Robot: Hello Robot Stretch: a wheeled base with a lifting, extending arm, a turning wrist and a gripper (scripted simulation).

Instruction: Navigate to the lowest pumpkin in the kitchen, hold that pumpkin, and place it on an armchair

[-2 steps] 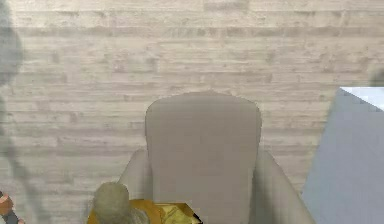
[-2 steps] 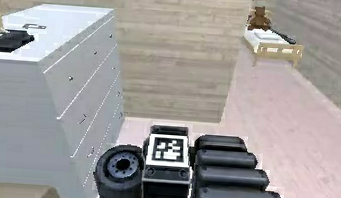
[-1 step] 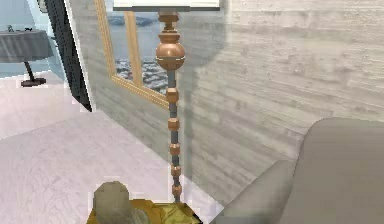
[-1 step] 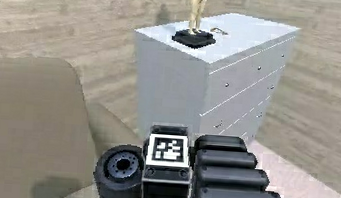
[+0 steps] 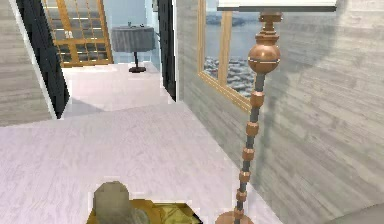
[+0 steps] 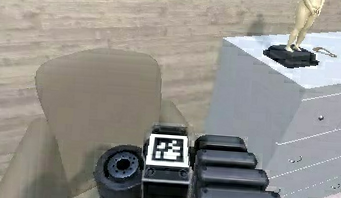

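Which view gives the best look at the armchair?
The arm side view: the beige armchair shows its curved back and one armrest, its seat partly behind the arm. The forward view looks toward a floor lamp and a doorway.

Forward view: bright, even daylight; the window (image 5: 228,50) just left of the floor lamp (image 5: 258,110) is darker than the floor; the floor (image 5: 120,140) left of the lamp is pale and uniformly lit; the wall (image 5: 330,120) right of the lamp carries soft grey shading. The dark door frame (image 5: 45,55) far left of the lamp leans, an edge distortion only. Arm side view: light flat and diffuse; the dresser (image 6: 270,84) reads brightest along its top; the armchair (image 6: 99,92) is dimmer low in its seat.
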